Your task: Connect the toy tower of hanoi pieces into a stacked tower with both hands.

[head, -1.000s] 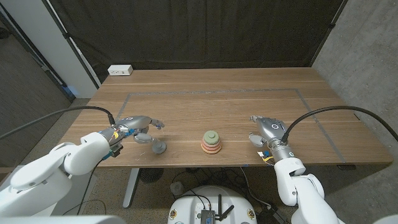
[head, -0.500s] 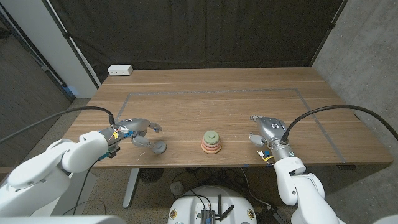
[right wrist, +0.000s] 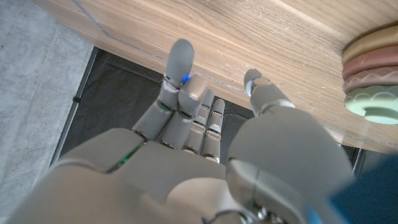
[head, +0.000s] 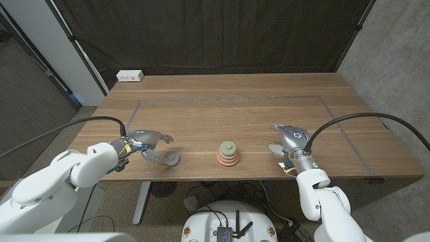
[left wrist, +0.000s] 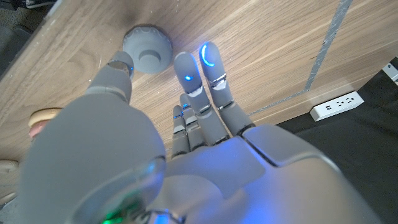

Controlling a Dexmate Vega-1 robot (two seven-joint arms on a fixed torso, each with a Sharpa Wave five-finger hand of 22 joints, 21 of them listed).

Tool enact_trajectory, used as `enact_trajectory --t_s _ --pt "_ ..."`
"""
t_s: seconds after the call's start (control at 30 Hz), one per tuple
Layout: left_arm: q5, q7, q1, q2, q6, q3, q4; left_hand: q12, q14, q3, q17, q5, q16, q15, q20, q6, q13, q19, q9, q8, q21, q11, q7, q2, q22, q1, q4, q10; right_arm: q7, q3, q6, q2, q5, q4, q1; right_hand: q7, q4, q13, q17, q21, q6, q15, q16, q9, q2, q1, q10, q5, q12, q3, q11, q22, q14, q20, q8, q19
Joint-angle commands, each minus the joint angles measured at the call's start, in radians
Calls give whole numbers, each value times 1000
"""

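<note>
While the grey disc [head: 173, 160] lies on the table [head: 228, 114] left of the stack [head: 229, 154], the left hand [head: 149, 142], fingers apart and empty, should close squarely around its rim.

Stacked rings [right wrist: 372, 73] cut by frame edge.
</note>
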Motion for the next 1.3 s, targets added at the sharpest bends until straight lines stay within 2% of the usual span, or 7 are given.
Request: enact_trajectory --t_s 0.03,0.6,1.3 --pt "97 -6 -8 6 34 47 0 1 -10 -8 1 -4 0 -51 -138 -10 1 -8 1 5 -2 3 0 -14 0 -4 0 -11 -1 3 1 8 -9 0 -12 -1 2 3 1 -5 1 -35 -2 2 5 8 10 5 -3 1 3 2 2 -72 3 -1" --pt "103 55 -44 15 76 131 30 10 -16 -19 0 -9 2 -51 -138 -16 -6 -10 -2 14 -5 -1 -1 -19 -8 -17 4 -14 10 11 3 13 -26 -7 -25 -1 3 5 5 -6 3 -35 -2 2 8 7 10 7 -4 0 0 1 5 -72 4 -2" --pt "41 119 -72 70 118 203 51 20 -16 -23 -1 -10 5 -51 -139 1 -12 -8 -4 26 -2 -6 -3 -14 -11 -19 4 5 10 24 17 16 -11 -1 -29 0 3 6 0 -9 5 -35 -12 2 11 6 15 9 -4 -2 1 -1 0 -72 5 -4"
